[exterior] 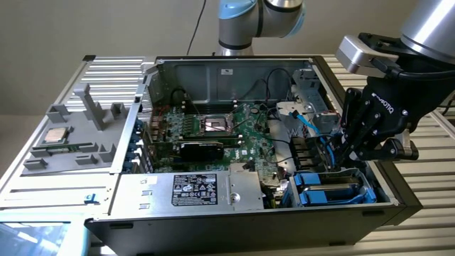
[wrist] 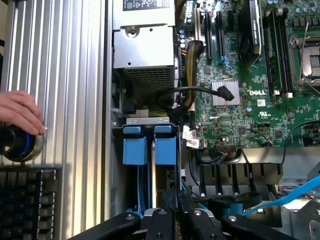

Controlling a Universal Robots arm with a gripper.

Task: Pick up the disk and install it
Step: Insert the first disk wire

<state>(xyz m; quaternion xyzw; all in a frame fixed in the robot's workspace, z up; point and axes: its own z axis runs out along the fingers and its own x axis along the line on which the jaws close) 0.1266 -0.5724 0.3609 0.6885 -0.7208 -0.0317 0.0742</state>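
With the claw closed on the silver hard disk in its blue plastic carrier frame, standing on edge in the drive bay at five o'clock of the open black computer case, we judge a straight, unskewed push best.

Disk framed in bright blue; motherboard green, speckled with dark chips; power supply silver, black label with white print; gripper black; SATA cable light blue; table ribbed silver; parts tray grey.
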